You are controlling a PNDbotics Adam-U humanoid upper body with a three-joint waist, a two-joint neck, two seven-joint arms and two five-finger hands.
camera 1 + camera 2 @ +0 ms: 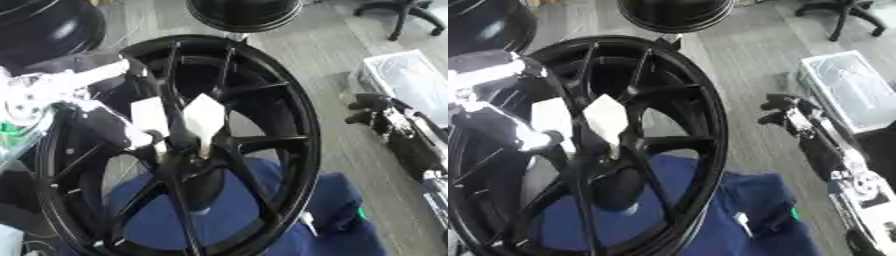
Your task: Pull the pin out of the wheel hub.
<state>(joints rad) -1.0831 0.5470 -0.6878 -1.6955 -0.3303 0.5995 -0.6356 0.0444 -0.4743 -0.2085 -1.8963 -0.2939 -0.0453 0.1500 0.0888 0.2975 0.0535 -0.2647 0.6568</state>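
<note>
A large black wheel [289, 100] with thin spokes lies roughly flat above a blue cloth [332, 200]. Its hub [188, 160] is in the lower middle of the left eye view. A thin pale pin [203, 149] sticks up at the hub, with a white flat piece [203, 117] above it and a second white piece [149, 116] beside it. My left arm comes in from the left, and my left hand [140, 137] is right at the hub, over the spokes. Away from the wheel, my right hand [785, 110] hangs at the right, relaxed and holding nothing.
A second black rim [241, 12] lies at the top, and another dark wheel [44, 30] is at the upper left. A clear plastic box [846, 82] sits on the grey floor at the right. Office chair legs [411, 15] show at the top right.
</note>
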